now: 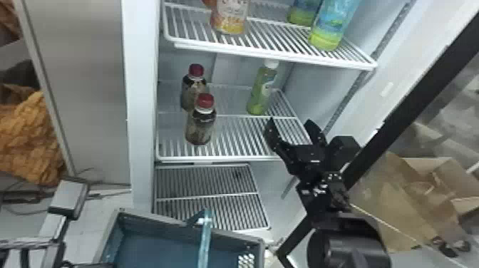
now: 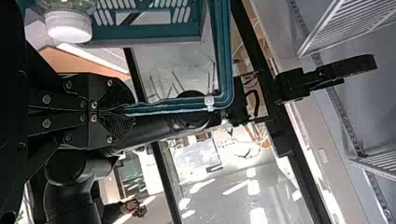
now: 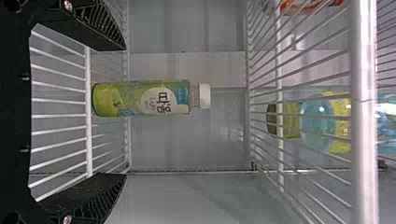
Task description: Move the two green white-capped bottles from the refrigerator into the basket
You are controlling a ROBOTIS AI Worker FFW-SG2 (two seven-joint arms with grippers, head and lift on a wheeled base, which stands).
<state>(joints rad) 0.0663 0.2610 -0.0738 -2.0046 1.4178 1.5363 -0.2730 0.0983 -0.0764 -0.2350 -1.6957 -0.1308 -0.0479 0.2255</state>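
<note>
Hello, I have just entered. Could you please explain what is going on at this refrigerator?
The robot is collecting green white-capped bottles from the refrigerator. Its right claw is open and empty, in front of a green bottle standing on a shelf. Its left claw grips the handle of the basket. Another white-capped bottle is at the basket; I cannot tell whether it is fully inside.

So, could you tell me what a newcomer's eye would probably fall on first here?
Most likely the open right gripper at the middle shelf, with the green white-capped bottle standing farther back. Next, perhaps, the two red-capped bottles on that shelf's left side, and the basket low in front, its teal handle pinched by the left gripper.
</note>
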